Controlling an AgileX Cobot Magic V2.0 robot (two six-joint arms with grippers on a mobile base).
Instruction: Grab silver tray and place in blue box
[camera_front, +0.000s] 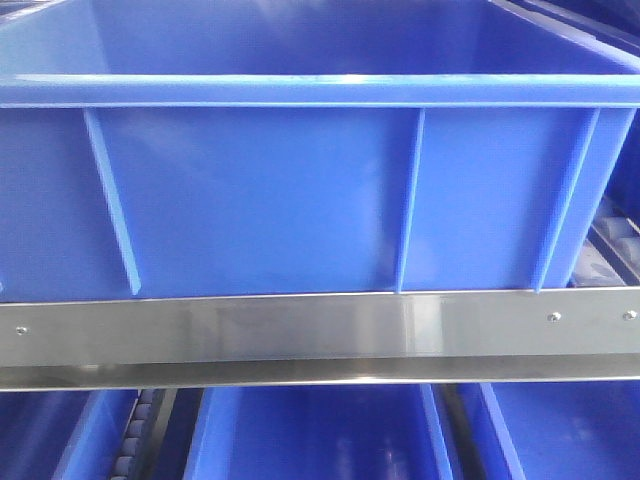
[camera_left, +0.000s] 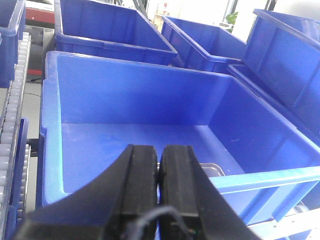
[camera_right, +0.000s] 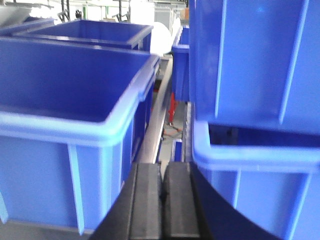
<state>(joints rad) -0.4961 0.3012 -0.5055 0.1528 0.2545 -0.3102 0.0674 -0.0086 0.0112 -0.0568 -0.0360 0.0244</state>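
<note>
So the blue box (camera_front: 300, 190) basically fills the front view, ribbed outer wall and thick flat rim sitting on a metal shelf rail (camera_front: 300, 335), with more blue crates (camera_front: 310, 435) on the level below; from that angle you can't see its floor at all. The left wrist view looks down into that box (camera_left: 150, 100), smooth floor, mostly bare; right behind the left gripper (camera_left: 159, 167), low on the floor near the front wall, there's a sliver of shiny metal with a rounded corner and raised rim poking out, which I'd say is the silver tray (camera_left: 212, 169); most of it is hidden by the black fingers so I can't tell how flat it lies. If that's right, the placing part looks basically done, tray's inside the box and nothing seems to be clamped on it; what's left is probably just backing the arms off. Left gripper's jaws are pressed together with nothing between them, hovering above the near rim; right gripper (camera_right: 162, 200) is the same, jaws together and empty, off to the side in the gap between two neighbouring crates (camera_right: 75, 100), pointing down the rack aisle, nowhere near the tray; no tray visible in that view.
</note>
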